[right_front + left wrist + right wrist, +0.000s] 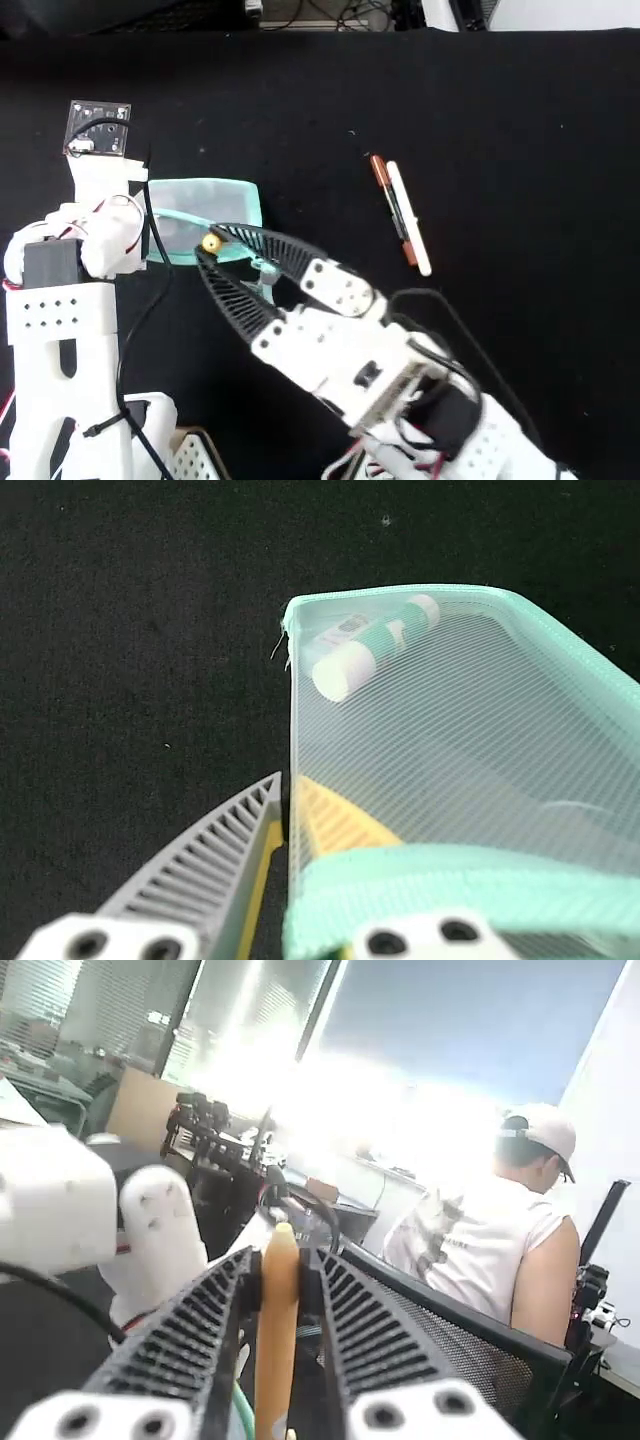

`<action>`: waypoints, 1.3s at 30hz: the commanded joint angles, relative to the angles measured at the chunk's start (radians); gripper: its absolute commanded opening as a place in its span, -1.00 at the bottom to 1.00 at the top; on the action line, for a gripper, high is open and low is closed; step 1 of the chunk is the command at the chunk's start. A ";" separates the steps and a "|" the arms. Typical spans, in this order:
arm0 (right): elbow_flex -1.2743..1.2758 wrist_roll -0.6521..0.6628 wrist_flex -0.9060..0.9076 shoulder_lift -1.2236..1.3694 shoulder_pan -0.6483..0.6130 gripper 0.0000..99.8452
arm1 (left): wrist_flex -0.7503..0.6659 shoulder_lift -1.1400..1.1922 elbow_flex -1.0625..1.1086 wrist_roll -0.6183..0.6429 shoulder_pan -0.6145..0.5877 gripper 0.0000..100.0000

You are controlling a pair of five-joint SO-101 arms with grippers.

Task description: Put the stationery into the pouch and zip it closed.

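The teal mesh pouch (205, 208) lies at the left of the black table, with my left gripper (290, 820) shut on its near edge, a grey finger (215, 865) outside and a yellow one behind the mesh. Inside the pouch (450, 740) lies a white and green glue stick (370, 650). My right gripper (208, 246), with black ribbed fingers, is at the pouch's open edge and shut on a yellow-orange pencil (211, 242). In the right wrist view the pencil (277, 1330) stands upright between the fingers (190, 1340). A brown pen (390, 200) and a white pen (412, 225) lie side by side on the table to the right.
The left arm's white body (70, 300) stands along the table's left edge, with a cable running beside the pouch. The right arm (400, 380) crosses the front middle. A white perforated part (190, 455) sits at the front edge. Bare black table surrounds the two pens.
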 commanded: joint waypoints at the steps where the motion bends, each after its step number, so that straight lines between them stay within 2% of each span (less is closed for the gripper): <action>1: 0.071 0.000 -0.137 -0.005 -0.014 -0.98 | -0.011 0.009 0.004 -0.003 0.001 -0.94; 10: 0.133 0.000 -0.173 0.004 -0.014 -0.98 | -0.011 0.009 0.004 -0.002 0.001 -0.94; 15: 0.243 0.002 -0.186 0.108 -0.008 -0.98 | -0.011 0.009 0.004 -0.003 0.001 -0.94; 20: 0.259 0.002 -0.338 0.255 0.078 -0.98 | -0.011 0.009 0.004 -0.003 0.001 -0.94; 23: 0.202 0.002 -0.339 0.346 0.103 -0.98 | -0.011 0.009 0.004 -0.003 -0.002 -0.94; 29: 0.005 -0.003 -0.094 0.513 0.066 -0.95 | -0.011 0.009 0.004 -0.005 -0.002 -0.94; 35: -0.236 -0.008 0.253 0.568 0.034 -0.63 | -0.011 0.009 0.004 -0.006 -0.004 -0.94; 39: -0.344 -0.009 0.399 0.567 0.031 -0.63 | -0.011 0.009 0.004 -0.006 -0.004 -0.94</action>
